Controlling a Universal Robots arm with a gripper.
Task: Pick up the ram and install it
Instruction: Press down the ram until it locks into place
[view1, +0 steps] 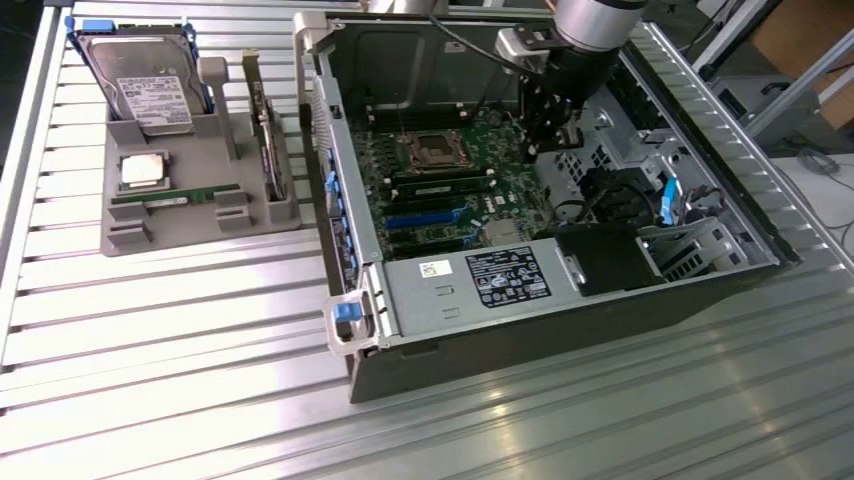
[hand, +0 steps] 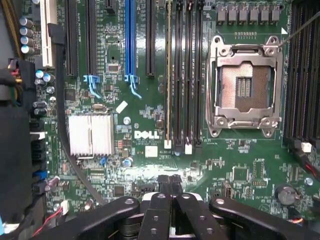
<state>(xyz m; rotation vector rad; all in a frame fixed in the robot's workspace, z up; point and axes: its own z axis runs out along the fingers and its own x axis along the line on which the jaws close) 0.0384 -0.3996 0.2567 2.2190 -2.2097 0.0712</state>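
While the arm reaches down into the open computer case (view1: 534, 260), the hand (hand: 170, 187) hangs over the green motherboard (hand: 150, 100) with its two fingers pressed together, holding nothing. Seen from the wrist, one ram (hand: 168, 75) stands seated in a slot beside the empty processor socket (hand: 245, 90), with bare black slots next to it and open board between hand and slots. Seen from outside, the case walls box the arm in closely. A second ram (view1: 174, 195) lies in the grey holder (view1: 187, 230) on the tabletop (view1: 160, 350), well apart from the case, at the exterior view's left, near a hard drive (view1: 144, 85).
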